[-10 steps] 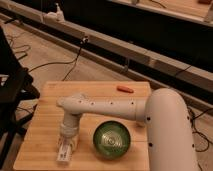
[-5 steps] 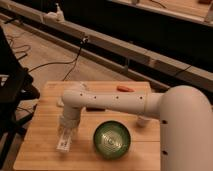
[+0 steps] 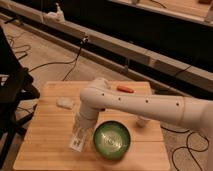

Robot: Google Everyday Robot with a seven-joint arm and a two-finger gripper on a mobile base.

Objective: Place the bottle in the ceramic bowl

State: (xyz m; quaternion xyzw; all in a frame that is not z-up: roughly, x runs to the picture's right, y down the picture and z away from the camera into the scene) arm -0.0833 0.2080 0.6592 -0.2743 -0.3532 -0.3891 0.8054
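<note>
The green ceramic bowl [image 3: 112, 140] sits on the wooden table [image 3: 47, 135] near its front edge. My gripper [image 3: 80, 134] points down just left of the bowl and is shut on a clear bottle [image 3: 77, 142] with a white label. The bottle hangs upright below the fingers, well above the table and beside the bowl's left rim. My white arm [image 3: 145, 105] reaches in from the right, over the table behind the bowl.
An orange object [image 3: 125, 89] lies at the table's back edge. A crumpled clear wrapper [image 3: 65, 103] lies at the left middle. A small white cup [image 3: 143, 121] stands behind the bowl on the right. A black chair [image 3: 12, 92] stands left of the table, with cables on the floor.
My gripper with the bottle has risen off the table's front left and moved right, toward the bowl. The arm has moved, so it looks closer.
</note>
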